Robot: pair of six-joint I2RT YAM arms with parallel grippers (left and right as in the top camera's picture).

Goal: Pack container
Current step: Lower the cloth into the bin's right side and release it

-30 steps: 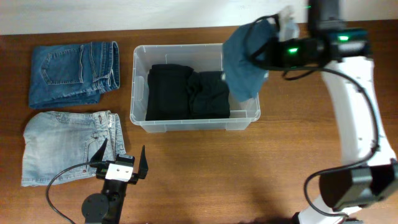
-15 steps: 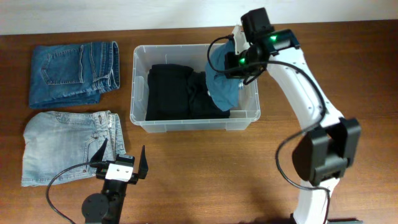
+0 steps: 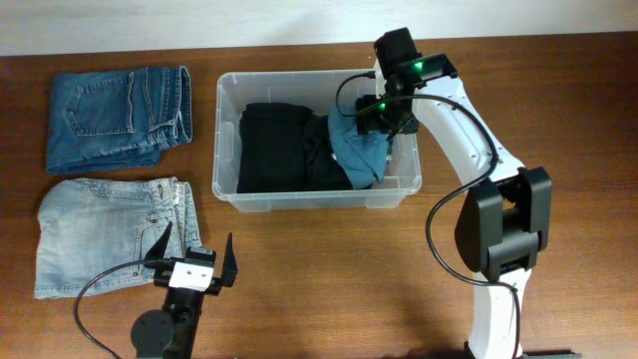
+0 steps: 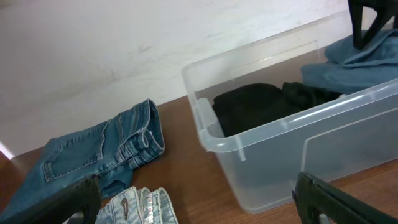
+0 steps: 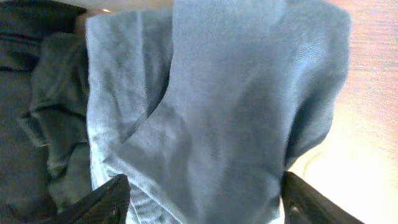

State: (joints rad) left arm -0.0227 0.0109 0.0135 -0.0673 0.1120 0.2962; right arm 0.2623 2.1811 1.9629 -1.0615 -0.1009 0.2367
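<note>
Over the right end of the container [image 3: 299, 202], the right gripper [image 3: 384, 124] is hanging just above a blue garment [image 3: 357, 152]. In the wrist view its jaws are standing wide apart, released, with the fabric bunching between and below them and no pinch showing. The garment is resting partly on the black clothing [image 3: 274, 150] covering the bin floor and partly in the space at the right end, presumably because that end is offering the only spare room. The container is sitting at the centre back of the table [image 3: 329, 284], long side toward the arms, so either arm is able to reach it. The left gripper [image 3: 194, 251] is idling near the front edge, jaws spread and holding nothing, beside the light jeans [image 3: 110, 234]. The dark jeans [image 3: 120, 115] are lying folded behind them, apart from the bin wall. Both pairs are lying outside the bin, so packing is judged to be partway along.
</note>
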